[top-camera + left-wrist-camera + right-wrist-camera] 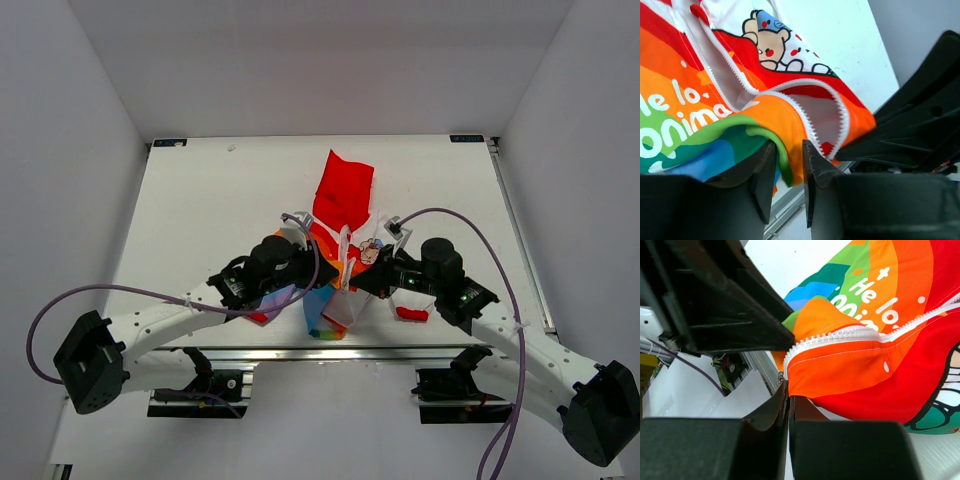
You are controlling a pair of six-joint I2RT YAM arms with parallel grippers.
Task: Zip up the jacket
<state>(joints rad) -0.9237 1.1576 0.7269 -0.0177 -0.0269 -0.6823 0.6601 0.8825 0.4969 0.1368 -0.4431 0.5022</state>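
The jacket (343, 192) is unzipped, its zipper teeth (805, 122) parted. Its hem is pinched by the right claw, the left claw (788, 172) still part open around the cloth; all zipping remains.

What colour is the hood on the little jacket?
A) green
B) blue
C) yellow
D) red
D: in the top view the hood is spread flat on the table at the far end of the jacket, and it is plain red.
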